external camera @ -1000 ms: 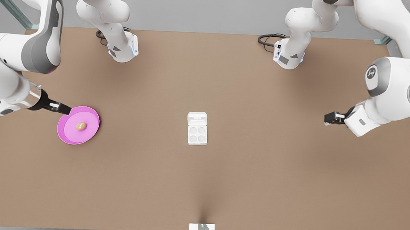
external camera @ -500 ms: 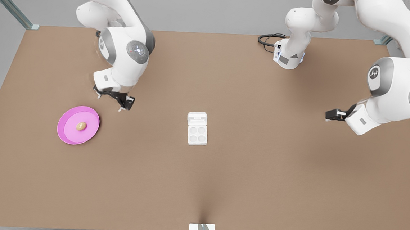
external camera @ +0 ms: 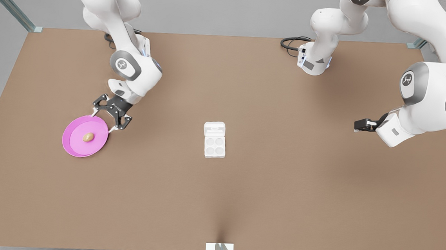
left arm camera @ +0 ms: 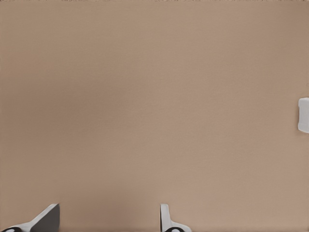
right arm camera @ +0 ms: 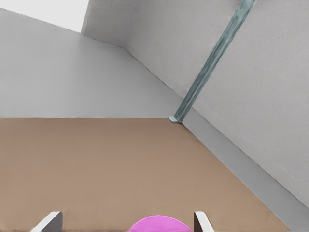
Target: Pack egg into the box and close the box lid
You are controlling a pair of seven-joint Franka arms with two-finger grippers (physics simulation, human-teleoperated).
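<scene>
The egg (external camera: 88,137) lies on its side near the middle of a round pink plate (external camera: 73,148) toward the front view's left of the brown table (external camera: 281,192), so it has yet to be picked up. The box (external camera: 214,140) sits well apart from it near the table's centre, its four cups bare and the box lid (external camera: 214,129) folded back flat on the far side, which leaves the cups free to take the egg from above. The right gripper (external camera: 100,122) hangs just beside the plate's far rim, its fingers spread wide and holding nothing; its wrist camera catches the plate's pink edge (right arm camera: 159,224) between the two fingertips, which suggests it is lining up on the egg but is not yet over it. That arm reaches down from its base at the table's far edge with the wrist bent toward the plate. The left gripper (external camera: 358,126) waits well off at the front view's right, pointing sideways toward the box and clear of the table surface; in its wrist view the fingers (left arm camera: 166,220) stand apart with nothing between them, and a white corner of the box (left arm camera: 303,115) shows at the frame's edge.
</scene>
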